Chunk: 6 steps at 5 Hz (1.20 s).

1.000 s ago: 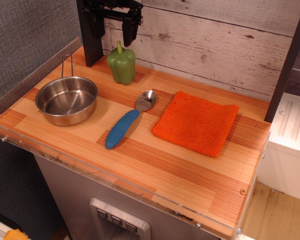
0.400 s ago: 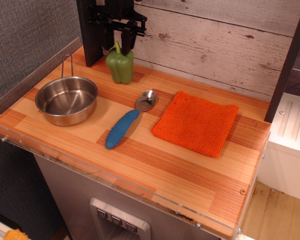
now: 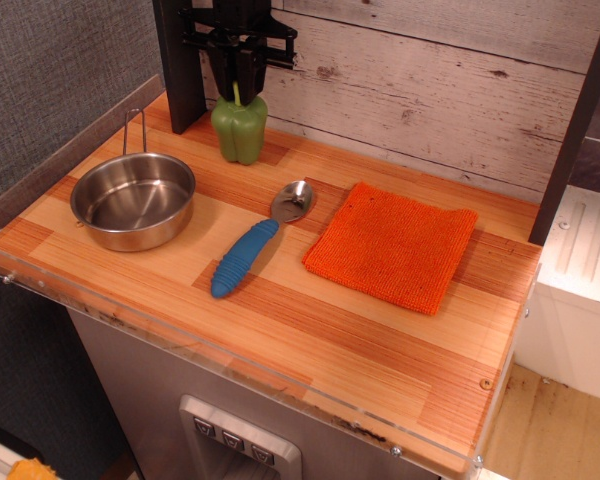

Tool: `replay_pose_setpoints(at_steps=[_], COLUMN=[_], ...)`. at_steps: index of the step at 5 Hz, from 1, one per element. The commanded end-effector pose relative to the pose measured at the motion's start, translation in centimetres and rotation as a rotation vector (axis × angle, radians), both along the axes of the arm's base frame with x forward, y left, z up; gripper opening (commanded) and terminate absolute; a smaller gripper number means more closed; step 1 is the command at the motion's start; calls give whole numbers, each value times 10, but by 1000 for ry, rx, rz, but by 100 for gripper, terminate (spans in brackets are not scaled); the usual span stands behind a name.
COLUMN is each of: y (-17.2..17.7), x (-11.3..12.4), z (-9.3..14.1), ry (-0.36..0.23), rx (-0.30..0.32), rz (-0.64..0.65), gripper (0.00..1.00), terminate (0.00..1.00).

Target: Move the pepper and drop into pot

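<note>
At upper left of the frame, directly under the hand [image 3: 241, 78]: pepper [image 3: 239, 128], upright near the back edge of the worktop [image 3: 380, 340], stem pointing straight up between the fingertips. Long axis vertical, in line with the hand's own approach from above. Fingers drawn close about the stem, nearly together; whether actually pinching the stem or just short of it, cannot tell, since the dark fingers hide the contact. Body of the pepper resting on the wood, not lifted as far as can be judged.

Glossy green, lobed sides, lighter stem; smooth plastic look, likely slippery, and a thin stem offers little to hold.

Down and to the left of the pepper: pot [image 3: 134, 200], shiny steel, low-walled, open and holding nothing, wire handle toward the back. Near the pepper but apart from it. Coming move probably a short carry toward lower left, then release over the rim.

Right of the pot, out of the path: spoon [image 3: 255, 243] with blue handle, and orange cloth [image 3: 392, 245].
</note>
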State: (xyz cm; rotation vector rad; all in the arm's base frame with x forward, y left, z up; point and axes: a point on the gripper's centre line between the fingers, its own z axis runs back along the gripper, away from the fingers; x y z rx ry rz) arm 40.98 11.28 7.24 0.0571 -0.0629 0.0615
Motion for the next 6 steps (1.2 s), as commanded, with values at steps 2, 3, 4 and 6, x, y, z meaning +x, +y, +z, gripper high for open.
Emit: replay_pose_setpoints(at_steps=[2, 3, 4, 6], y=[12, 24, 31, 30], x=[-35, -71, -104, -115], z=[94, 92, 74, 36], ry=[-130, -78, -3, 81], rx=[-130, -140, -138, -129], rz=[23, 50, 71, 55], gripper=[0, 0, 0, 0], terminate=[0, 0, 0, 0])
